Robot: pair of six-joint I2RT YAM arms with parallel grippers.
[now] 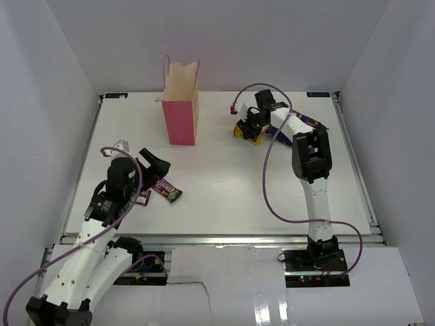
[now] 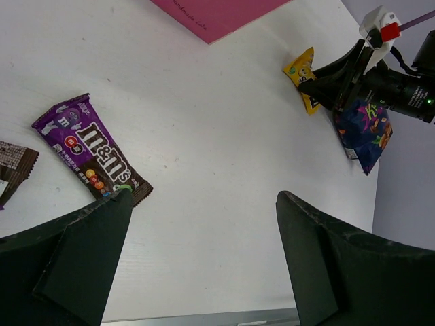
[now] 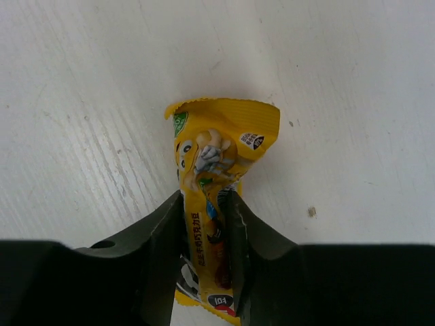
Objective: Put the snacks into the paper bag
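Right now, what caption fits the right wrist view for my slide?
Right gripper pinching a yellow candy packet that lies on the white table.

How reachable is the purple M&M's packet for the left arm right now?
Probably yes. The left end effector hangs open well above the purple M&M's packet, which lies flat on the table with nothing between them. The brown packet beside it lies apart, so it shouldn't interfere.

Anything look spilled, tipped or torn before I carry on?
Nothing stands out. The pink paper bag stands upright, the purple packet lies flat, and the yellow packet is creased where the right gripper pinches it.
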